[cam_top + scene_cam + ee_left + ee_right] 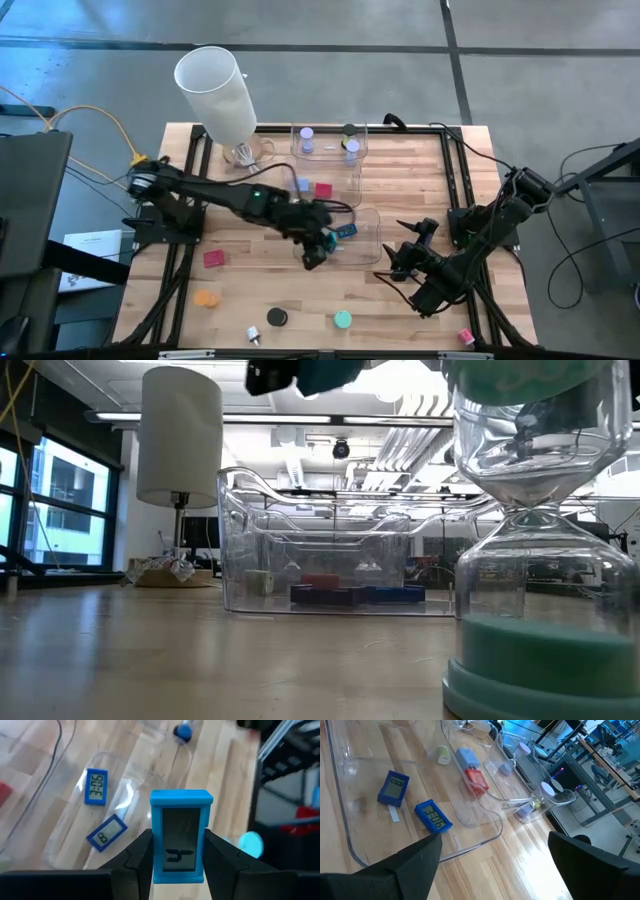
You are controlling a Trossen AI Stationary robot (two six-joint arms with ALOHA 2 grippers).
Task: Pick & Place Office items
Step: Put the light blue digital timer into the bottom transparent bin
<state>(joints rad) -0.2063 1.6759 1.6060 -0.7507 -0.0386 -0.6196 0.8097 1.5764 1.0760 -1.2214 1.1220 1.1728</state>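
The left arm reaches from the left edge of the high view across the wooden table [240,290] toward its centre, elbow bent, its wrist tipped down so that the left gripper [318,247] hangs over the near-left corner of a clear plastic bin [370,262]. Its two dark fingers [137,857] are clamped on the sides of a small blue digital clock [181,836], held upright with its grey display facing the wrist camera. Below it, inside the bin, lie two more blue clocks [96,786], one flat and showing digits, the other [106,832] just beside it and turned at an angle. The right arm lies folded low at the lower right of the high view, its right gripper [400,262] pointing toward the bin's right side with the fingers [415,860] spread wide and nothing between them. Loose items sit on the table near the bottom of the high view: a red block [214,259], an orange disc [206,298], a black disc [277,317] and a teal disc [343,320].
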